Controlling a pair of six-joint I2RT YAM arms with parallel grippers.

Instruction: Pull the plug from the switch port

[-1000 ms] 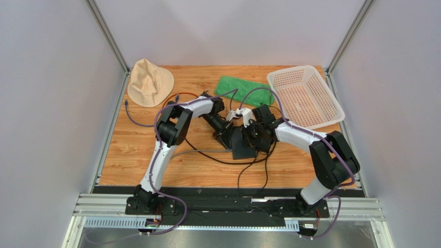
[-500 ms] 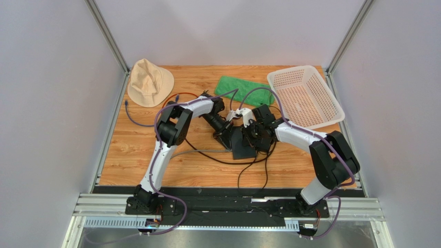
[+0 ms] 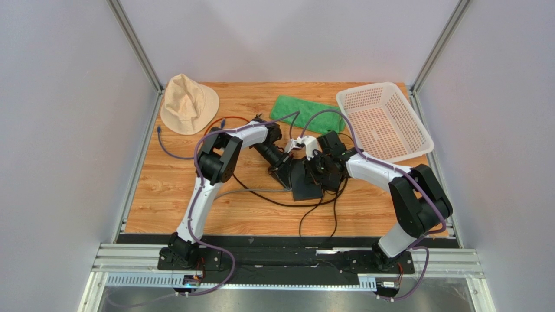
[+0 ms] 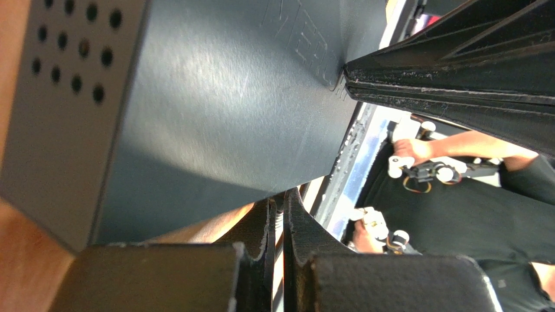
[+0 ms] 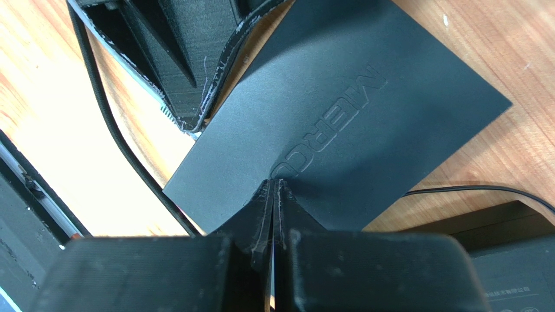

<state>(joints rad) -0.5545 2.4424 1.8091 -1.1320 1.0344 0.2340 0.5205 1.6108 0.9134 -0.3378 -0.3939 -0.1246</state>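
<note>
At the far left corner of the counter a beige bucket hat is seen, with a purple cable lying just beside it. Nearer the middle, the left hand is lowered to the left edge of the switch, a flat matte black box lying mid-counter between the two hands. From the left wrist, its fingers are seen pressed together with the end of a grey cable between them, close against the side of the box, where a cluster of round vent holes is shown. Embossed lettering is carried on the top face; "MERCU" can be read, the rest being covered by the right hand, which is clenched and set tip-down on that face. The switch port and the plug cannot be made out in any view. Black cables are trailed from the box toward the near edge. Just right of it a second black item is seen, its white print too small to be read. Behind the box, a green cloth and, farther right, a pink perforated basket are placed.
</note>
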